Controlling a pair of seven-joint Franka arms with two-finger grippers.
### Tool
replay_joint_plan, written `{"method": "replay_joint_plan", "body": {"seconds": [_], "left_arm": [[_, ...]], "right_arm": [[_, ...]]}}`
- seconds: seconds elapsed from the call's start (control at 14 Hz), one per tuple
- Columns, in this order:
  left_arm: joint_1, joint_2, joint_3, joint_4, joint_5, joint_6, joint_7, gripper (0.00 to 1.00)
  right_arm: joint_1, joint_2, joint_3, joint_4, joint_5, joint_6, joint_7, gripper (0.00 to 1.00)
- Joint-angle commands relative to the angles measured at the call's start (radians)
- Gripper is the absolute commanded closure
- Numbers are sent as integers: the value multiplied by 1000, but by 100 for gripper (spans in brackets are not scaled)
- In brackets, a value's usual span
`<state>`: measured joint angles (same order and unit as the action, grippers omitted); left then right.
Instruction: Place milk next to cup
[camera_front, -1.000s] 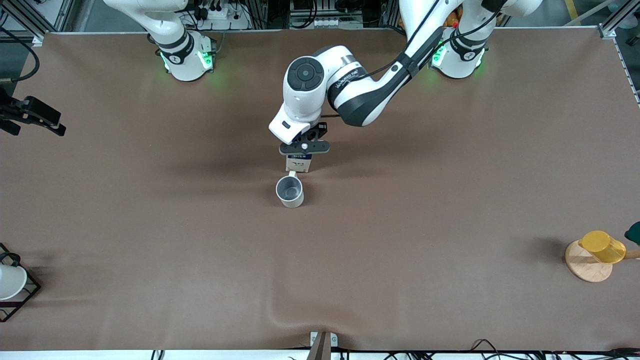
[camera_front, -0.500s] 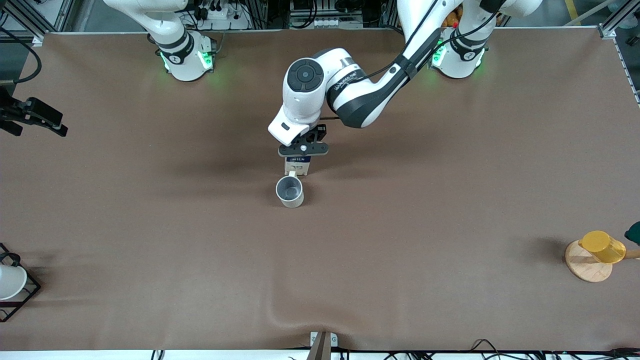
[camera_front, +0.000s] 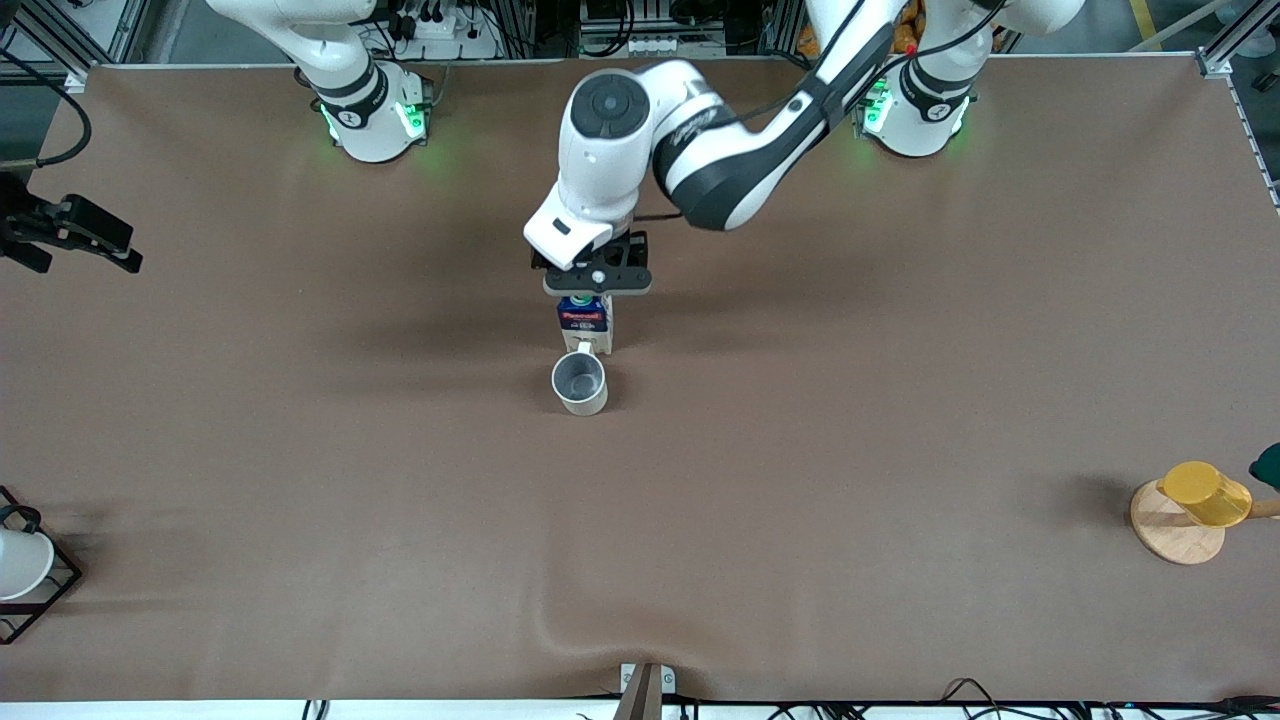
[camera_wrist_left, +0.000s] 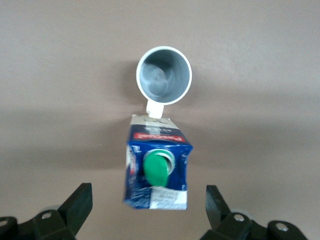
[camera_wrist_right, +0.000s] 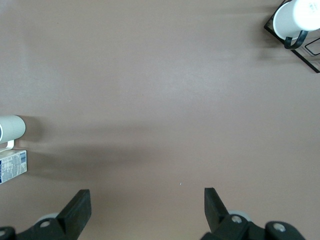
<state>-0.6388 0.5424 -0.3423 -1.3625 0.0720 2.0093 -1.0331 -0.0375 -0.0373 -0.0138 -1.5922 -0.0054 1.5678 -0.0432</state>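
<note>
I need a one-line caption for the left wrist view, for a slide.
Open left gripper above the standing milk carton, set beside the handle of the off-white mug.

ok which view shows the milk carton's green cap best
The left wrist view: it looks straight down on the milk, with its green cap in full sight. The front view shows the carton small, its top partly under the left end effector. The right wrist view catches only a whitish side at the edge.

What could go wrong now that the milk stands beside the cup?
1. The milk stands against the cup's handle, so a nudge to either might shift the other.
2. The open left pincer hangs just over the carton; rising off-centre might clip and topple it.
3. The right pincer waits over bare table, so it poses little risk.
</note>
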Motion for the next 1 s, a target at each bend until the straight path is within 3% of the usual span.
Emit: {"method": "replay_joint_plan", "body": {"seconds": [0.0,0.36,0.64,0.93], "left_arm": [[82,-131,11,-26,28,-75,19,0],[365,-272,8,-26,29,-225,200,0],[585,-347,5,-26,14,-343,495,0],[708,-392,6,-29,15,-431,649,0]], "right_arm": [[7,1,-3,0,-1,-2,6,0],[4,1,-5,1,-1,6,5,0],[-5,1,-8,0,-1,20,0,0],[-7,1,-6,-3,4,8,3,0]]}}
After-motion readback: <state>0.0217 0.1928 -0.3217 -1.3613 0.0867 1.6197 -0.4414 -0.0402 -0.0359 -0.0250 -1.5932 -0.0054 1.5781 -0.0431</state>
